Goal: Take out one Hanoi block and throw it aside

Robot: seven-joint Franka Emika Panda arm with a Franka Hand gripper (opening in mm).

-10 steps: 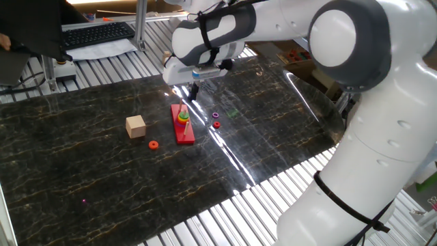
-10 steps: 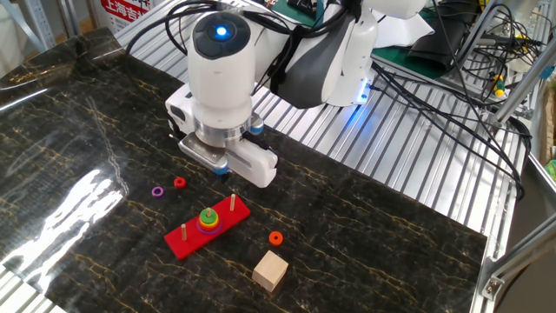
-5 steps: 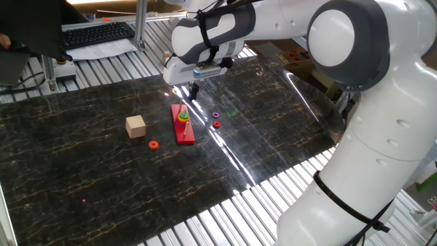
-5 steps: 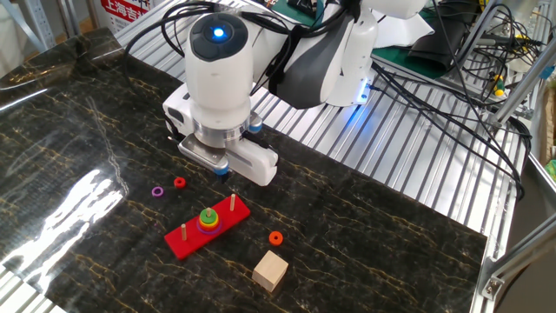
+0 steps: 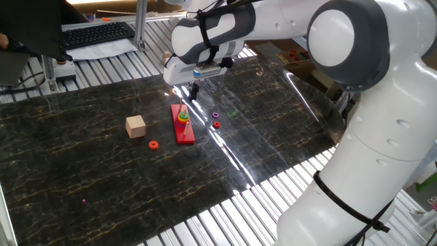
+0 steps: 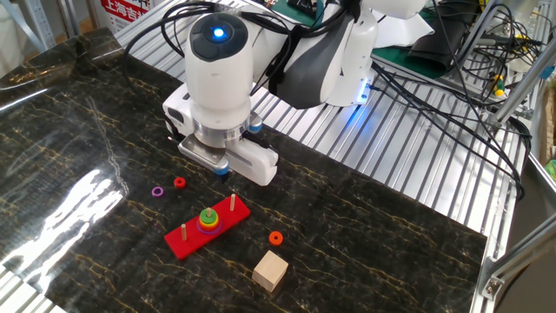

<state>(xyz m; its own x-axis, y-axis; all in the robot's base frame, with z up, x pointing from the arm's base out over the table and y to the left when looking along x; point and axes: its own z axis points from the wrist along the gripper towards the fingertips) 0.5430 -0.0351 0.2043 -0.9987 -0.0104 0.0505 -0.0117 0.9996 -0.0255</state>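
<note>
Nearest in the other fixed view: tan wooden cube [image 6: 270, 271] on the dark marble-pattern mat [image 6: 78, 130], orange-red ring [image 6: 275, 238] just beyond it, apart from it. Next, red Hanoi base [image 6: 207, 229] with three pegs; ring stack on middle peg, green Hanoi block [image 6: 208, 214] on top, yellow ring [image 6: 208, 221] under it. Outer pegs bare. Further back, small red ring [image 6: 179, 183] and purple ring [image 6: 157, 191] flat on mat, near each other, not touching. Gripper [image 5: 193, 91] hanging above far end of base, clear of the stack, holding nothing visible; fingertips close together, open-or-closed state not readable. Keyboard [image 5: 95, 33] beyond the mat in one fixed view.
</note>
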